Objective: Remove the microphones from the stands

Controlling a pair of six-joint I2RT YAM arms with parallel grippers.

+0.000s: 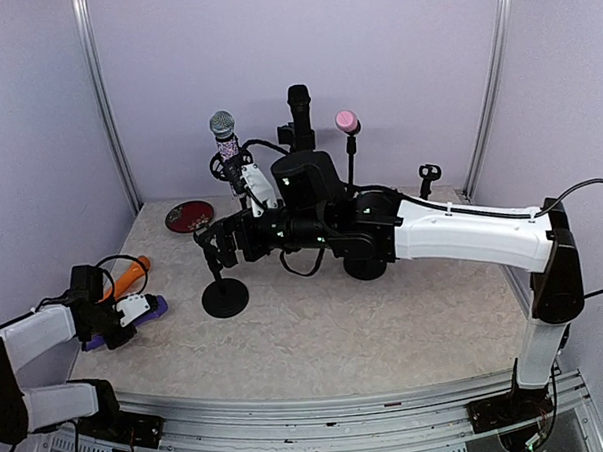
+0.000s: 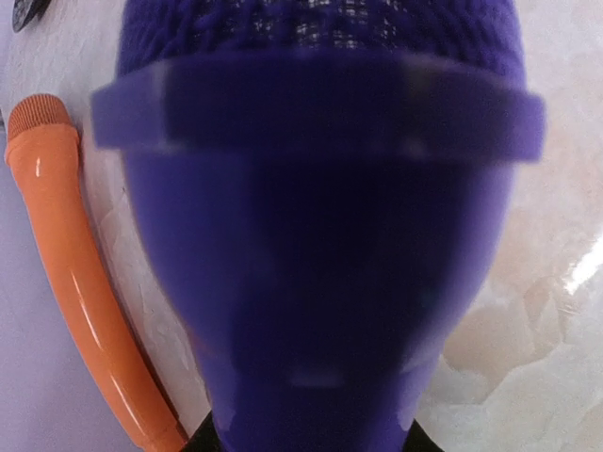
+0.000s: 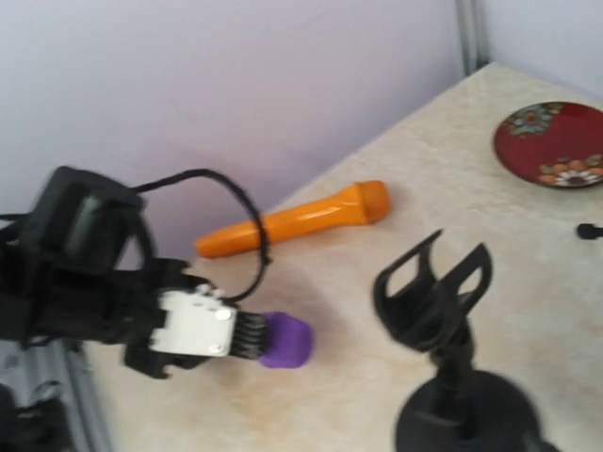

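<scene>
A purple microphone (image 1: 153,309) lies low over the table at the far left, and my left gripper (image 1: 125,319) is opening around its body. It fills the left wrist view (image 2: 320,235). In the right wrist view its head (image 3: 285,341) sticks out of the left gripper's fingers (image 3: 240,336). The black stand (image 1: 224,295) is on its round base mid-table, and its forked clip (image 3: 435,282) is empty. My right gripper (image 1: 220,248) hangs open just above the stand's top, holding nothing. Its own fingers just show in the right wrist view.
An orange microphone (image 1: 130,276) lies on the table beside the purple one. At the back are stands with a grey-headed microphone (image 1: 223,125), a black microphone (image 1: 298,106) and a pink one (image 1: 347,121), plus an empty clip stand (image 1: 429,172). A red plate (image 1: 189,216) lies back left.
</scene>
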